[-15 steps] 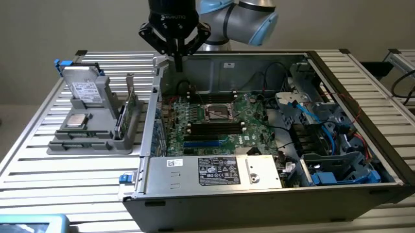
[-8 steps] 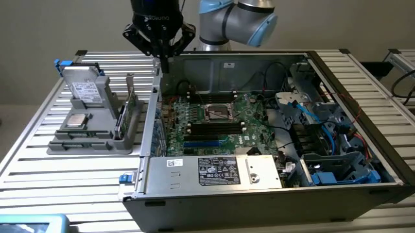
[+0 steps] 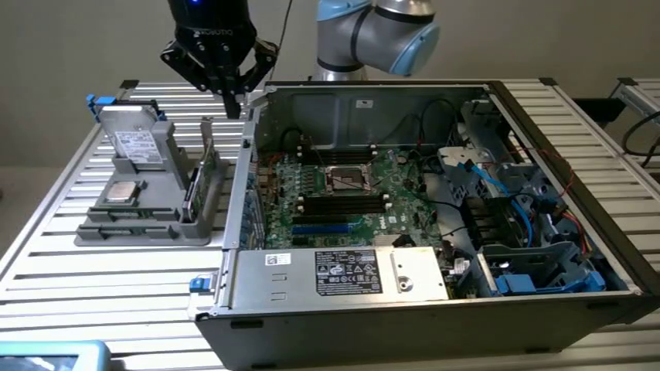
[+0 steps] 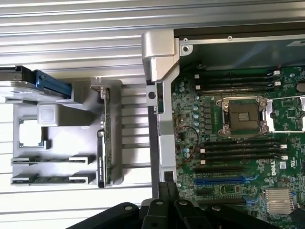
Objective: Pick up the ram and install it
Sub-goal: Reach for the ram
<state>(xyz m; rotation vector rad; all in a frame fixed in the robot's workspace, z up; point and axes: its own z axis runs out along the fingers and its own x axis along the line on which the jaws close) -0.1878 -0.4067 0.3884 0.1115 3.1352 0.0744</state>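
Over the slatted table (image 3: 62,263), above the strip between grey holder (image 3: 144,232) and computer case (image 3: 413,317): found gripper (image 3: 233,108) hanging high, tips pointing straight down. Jaws pressed fully together, nothing between them. Same reading from the wrist view, with gripper (image 4: 165,193) poised beside the case's side wall. No contact with any part; pick not yet made.

Located the ram (image 3: 212,174) in the holder, along the near edge. Stands on its long edge, thin face upright, upper edge free. Judged deliberate: seated this way to keep the board steady and to offer its top edge to a pinch from above, with open space on both flanks.

Long axis level, running from left to right in the exterior view, crosswise to the case's side wall. Confirmed in the wrist view: ram (image 4: 106,143) seen edge-on as a narrow green strip.

Checked against the black memory slots (image 4: 240,150) on the motherboard (image 4: 190,100): stick's long axis lies parallel to theirs. Slots appear unoccupied. Label and chips not readable from either angle.
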